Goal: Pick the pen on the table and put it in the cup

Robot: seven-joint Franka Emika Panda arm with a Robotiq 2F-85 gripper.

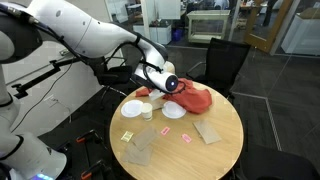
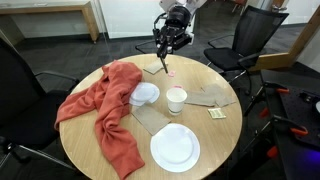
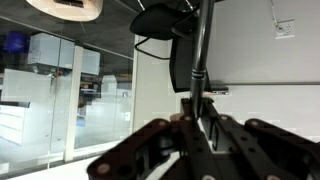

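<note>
My gripper [image 2: 167, 42] hangs high above the far part of the round table and is tilted sideways. It is shut on a thin dark pen [image 3: 201, 60], which runs up between the fingers [image 3: 197, 125] in the wrist view. The pen [image 2: 163, 58] also shows as a thin line below the gripper in an exterior view. The small white cup [image 2: 176, 99] stands upright near the table's middle, well apart from the gripper and below it. It also shows in an exterior view [image 1: 147, 112], down and to the left of the gripper [image 1: 166, 83].
A red cloth [image 2: 110, 115] lies draped over one side of the wooden table [image 2: 225, 140]. Two white plates sit beside the cup. Brown paper pieces [image 2: 208, 97], sweetener packets [image 1: 127, 136] and black chairs [image 2: 255, 40] are around.
</note>
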